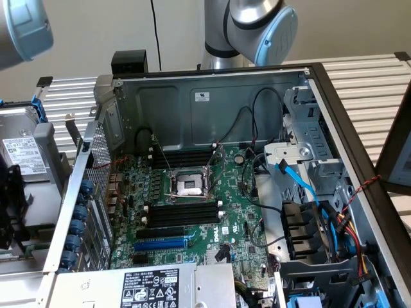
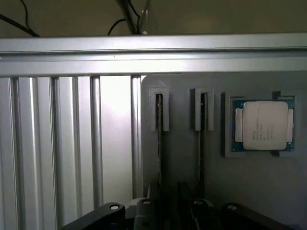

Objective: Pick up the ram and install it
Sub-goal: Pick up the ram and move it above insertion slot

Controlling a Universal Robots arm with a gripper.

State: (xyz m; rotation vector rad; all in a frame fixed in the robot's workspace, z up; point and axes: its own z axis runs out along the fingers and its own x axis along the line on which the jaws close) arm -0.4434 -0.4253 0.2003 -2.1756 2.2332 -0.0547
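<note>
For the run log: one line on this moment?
gripper near tray | ram edge-on in holder, not held | memory slots empty | CPU in tray

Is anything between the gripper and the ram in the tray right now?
Nothing visible does. In the wrist view, the gripper hangs close to the thin ram stick standing on edge in the flat grey holder tray, with no cable or part across the gap.

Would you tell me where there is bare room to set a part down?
Free: the ribbed table beside the grey plate, and the plate's bare stretch next to the processor, clear of the two memory sticks. Crowded: inside the computer case, with cables over the green board.
</note>
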